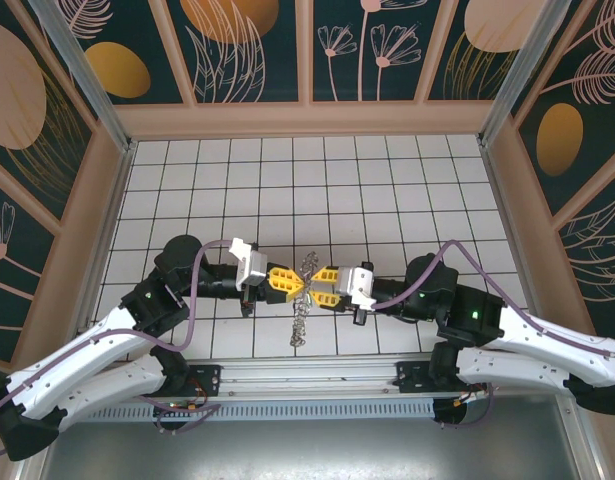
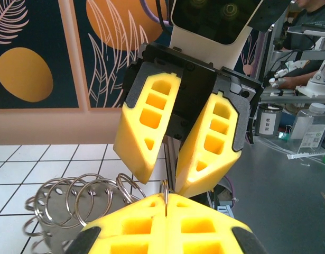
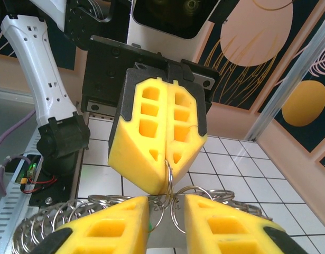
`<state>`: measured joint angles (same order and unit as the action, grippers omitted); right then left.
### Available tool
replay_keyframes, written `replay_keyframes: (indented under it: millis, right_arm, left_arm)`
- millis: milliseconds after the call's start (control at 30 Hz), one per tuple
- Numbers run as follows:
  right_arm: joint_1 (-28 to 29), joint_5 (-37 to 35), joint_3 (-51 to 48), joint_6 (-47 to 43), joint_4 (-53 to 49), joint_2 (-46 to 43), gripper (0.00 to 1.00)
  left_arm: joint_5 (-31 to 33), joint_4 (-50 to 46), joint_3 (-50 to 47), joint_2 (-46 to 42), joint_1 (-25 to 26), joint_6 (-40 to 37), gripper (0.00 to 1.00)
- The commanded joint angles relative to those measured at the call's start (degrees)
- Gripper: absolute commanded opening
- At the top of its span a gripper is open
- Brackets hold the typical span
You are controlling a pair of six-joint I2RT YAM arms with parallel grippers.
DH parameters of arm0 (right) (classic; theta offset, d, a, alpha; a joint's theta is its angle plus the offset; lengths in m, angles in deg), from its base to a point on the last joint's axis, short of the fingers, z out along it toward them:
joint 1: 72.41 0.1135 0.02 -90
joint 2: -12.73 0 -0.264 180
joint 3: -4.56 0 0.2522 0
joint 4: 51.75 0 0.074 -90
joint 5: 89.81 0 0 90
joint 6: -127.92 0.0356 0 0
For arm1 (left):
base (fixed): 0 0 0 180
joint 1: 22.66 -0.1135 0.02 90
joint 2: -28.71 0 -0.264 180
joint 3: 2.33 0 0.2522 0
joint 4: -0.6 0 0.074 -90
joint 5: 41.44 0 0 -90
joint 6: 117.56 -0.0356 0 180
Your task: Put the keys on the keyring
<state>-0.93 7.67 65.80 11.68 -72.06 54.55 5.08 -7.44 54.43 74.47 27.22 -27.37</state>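
Observation:
My two grippers meet tip to tip above the tiled floor. The left gripper is shut on the keyring, a thin silvery split ring that stands upright out of its yellow pads. Facing it, the right gripper has its fingers a little apart. A flat silvery key with a small green bit at its left edge fills the gap between them from pad to pad. The keyring's lower arc overlaps the key's top edge. A chain of further silvery rings hangs from this bunch.
The white tiled floor is boxed in by patterned walls on three sides. A metal rail runs along the near edge between the arm bases. The ring chain trails towards that rail below the grippers.

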Motion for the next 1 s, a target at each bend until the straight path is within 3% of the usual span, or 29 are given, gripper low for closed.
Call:
replay_keyframes:
  millis: [0, 300, 467, 533, 700, 800, 967]
  right_arm:
    - [0.11, 1.13, -0.36, 1.34, 2.99, 0.34, 0.21]
    - [-0.54, 1.47, -0.09, 2.06, 2.60, 1.63, 0.19]
    - [-0.90, 1.45, 0.80, 1.94, 1.59, 2.55, 0.02]
    - [-1.09, 0.11, 1.18, 1.73, 0.81, 2.76, 0.00]
    - [-2.06, -5.63, 4.53, 0.95, -5.35, 4.78, 0.00]
    - [-3.63, -6.62, 8.02, 0.69, -10.81, 8.19, 0.00]
    - [-4.46, -6.34, 11.16, 0.06, -15.20, 12.11, 0.00]
  left_arm:
    - [-0.88, 1.32, 2.17, -0.14, 0.29, -0.88, 0.00]
    - [-1.54, 1.80, 2.19, -0.18, 0.28, -0.60, 0.00]
    - [-1.69, 2.36, 2.10, -0.14, 0.29, -0.43, 0.00]
    - [-1.40, 1.84, 2.23, -0.06, 0.25, -0.50, 0.00]
    - [5.82, -9.65, 6.27, 2.23, 0.22, -5.80, 0.00]
    - [9.28, -16.35, 8.96, 4.90, 0.33, -9.37, 0.05]
    - [10.74, -21.78, 11.36, 8.36, 0.31, -12.42, 0.03]
